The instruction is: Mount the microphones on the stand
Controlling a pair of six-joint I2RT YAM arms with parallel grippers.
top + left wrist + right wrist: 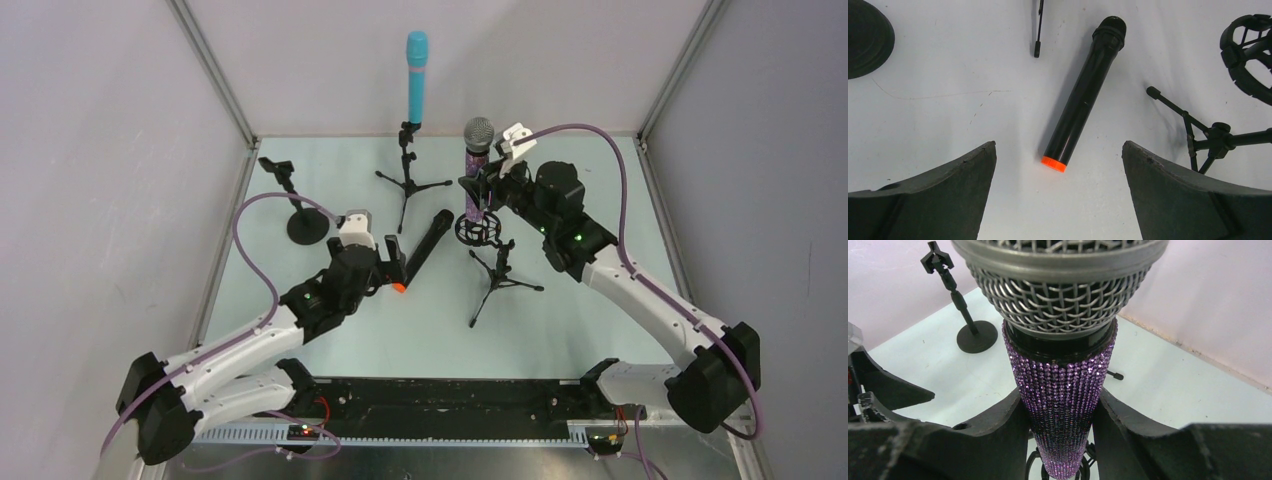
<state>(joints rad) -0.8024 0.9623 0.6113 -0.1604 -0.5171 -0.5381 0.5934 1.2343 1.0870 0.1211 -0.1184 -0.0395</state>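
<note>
Top external: black mic (pixel 425 245), mint tbl (pixel 560 330), grey walls (pixel 100 150)

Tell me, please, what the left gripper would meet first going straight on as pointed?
Probably the black microphone, whose orange end lies below the jaws of the open left gripper; depth is unclear.

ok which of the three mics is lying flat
The black mic with the orange end, by the open left hand. The turquoise mic stands upright on a stand; the purple glitter mic is upright in the right hand.
</note>
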